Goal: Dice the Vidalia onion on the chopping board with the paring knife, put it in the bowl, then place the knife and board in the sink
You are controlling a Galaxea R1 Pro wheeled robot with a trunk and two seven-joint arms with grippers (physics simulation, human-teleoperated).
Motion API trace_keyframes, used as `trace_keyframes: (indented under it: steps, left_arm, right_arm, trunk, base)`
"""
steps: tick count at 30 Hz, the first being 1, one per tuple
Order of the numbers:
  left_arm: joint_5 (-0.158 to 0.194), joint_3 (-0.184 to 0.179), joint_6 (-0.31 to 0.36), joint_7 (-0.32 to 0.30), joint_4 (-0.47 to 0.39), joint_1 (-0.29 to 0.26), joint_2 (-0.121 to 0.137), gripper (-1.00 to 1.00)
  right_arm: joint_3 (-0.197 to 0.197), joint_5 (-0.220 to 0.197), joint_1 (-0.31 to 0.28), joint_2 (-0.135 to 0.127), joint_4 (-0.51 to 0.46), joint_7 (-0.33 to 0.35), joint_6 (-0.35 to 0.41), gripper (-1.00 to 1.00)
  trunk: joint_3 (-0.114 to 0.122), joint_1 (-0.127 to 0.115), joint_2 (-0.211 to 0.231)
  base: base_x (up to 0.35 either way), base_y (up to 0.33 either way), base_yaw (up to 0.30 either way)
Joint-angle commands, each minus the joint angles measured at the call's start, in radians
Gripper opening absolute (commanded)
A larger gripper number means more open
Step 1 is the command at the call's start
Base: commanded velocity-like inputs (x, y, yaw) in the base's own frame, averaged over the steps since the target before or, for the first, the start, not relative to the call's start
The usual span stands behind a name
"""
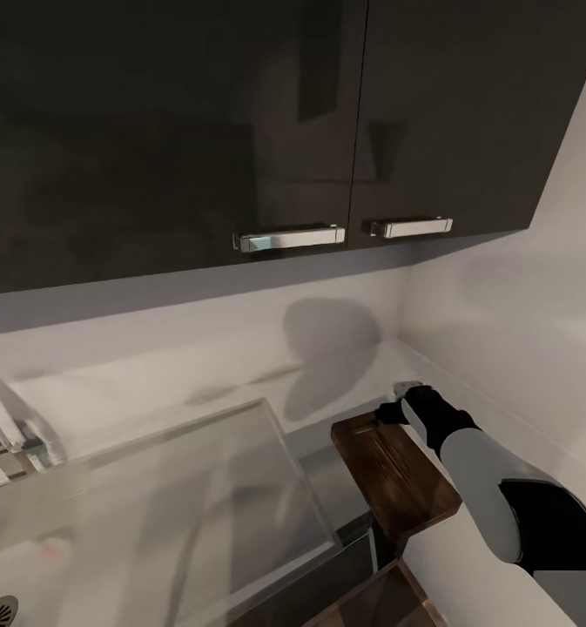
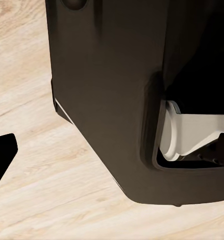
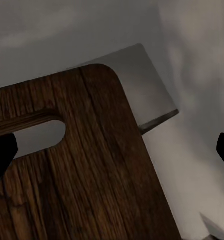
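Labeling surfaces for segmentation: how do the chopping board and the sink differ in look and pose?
The chopping board is dark-brown grained wood; the sink is pale grey steel. The board is a flat slab with a handle slot, lying by the right gripper; the sink is a sunken basin with a drain. Both are rectangular.

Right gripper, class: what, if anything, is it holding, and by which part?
It cannot be told. The right gripper sits at the handle-slot end of the chopping board, but its fingers stand wide apart; no clamp shows.
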Motion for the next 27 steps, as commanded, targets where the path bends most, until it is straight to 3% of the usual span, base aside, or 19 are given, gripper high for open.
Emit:
trace_keyframes:
  steps: [1, 27]
  left_arm:
    - [0.002, 0.000, -0.005, 0.000, 0.001, -0.001, 0.000, 1.00]
    - [0.002, 0.000, -0.005, 0.000, 0.001, -0.001, 0.000, 1.00]
  right_arm:
    - [-0.004, 0.009, -0.001, 0.000, -0.002, 0.002, 0.005, 1.00]
    - [-0.006, 0.009, -0.001, -0.001, -0.018, 0.034, 0.003, 1.00]
  trunk:
    - [-0.003, 0.001, -0.002]
    - [-0.040, 0.001, -0.002]
  base:
    - [0.000, 0.000, 0.000]
    - [0.000, 0.000, 0.000]
